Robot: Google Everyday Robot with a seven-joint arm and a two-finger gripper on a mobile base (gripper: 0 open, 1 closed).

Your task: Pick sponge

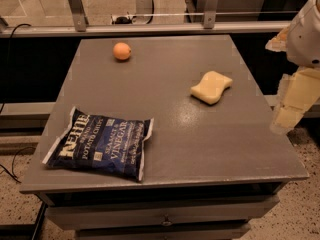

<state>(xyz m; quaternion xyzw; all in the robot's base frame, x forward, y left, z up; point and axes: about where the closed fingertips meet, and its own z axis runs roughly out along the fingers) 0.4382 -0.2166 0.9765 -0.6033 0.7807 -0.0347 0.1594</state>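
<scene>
The sponge [211,87], a pale yellow foam block with a wavy pinched outline, lies flat on the grey table [200,144] at the right of middle. My gripper [292,101] hangs at the right edge of the camera view, beyond the table's right side and well right of the sponge. Its pale yellow blocky fingers [289,115] point down. Nothing is held in it.
A dark blue bag of potato chips [100,143] lies at the front left of the table. A round orange fruit [122,51] sits at the back left. A rail and a glass wall run behind the table. Cables lie on the floor at the left.
</scene>
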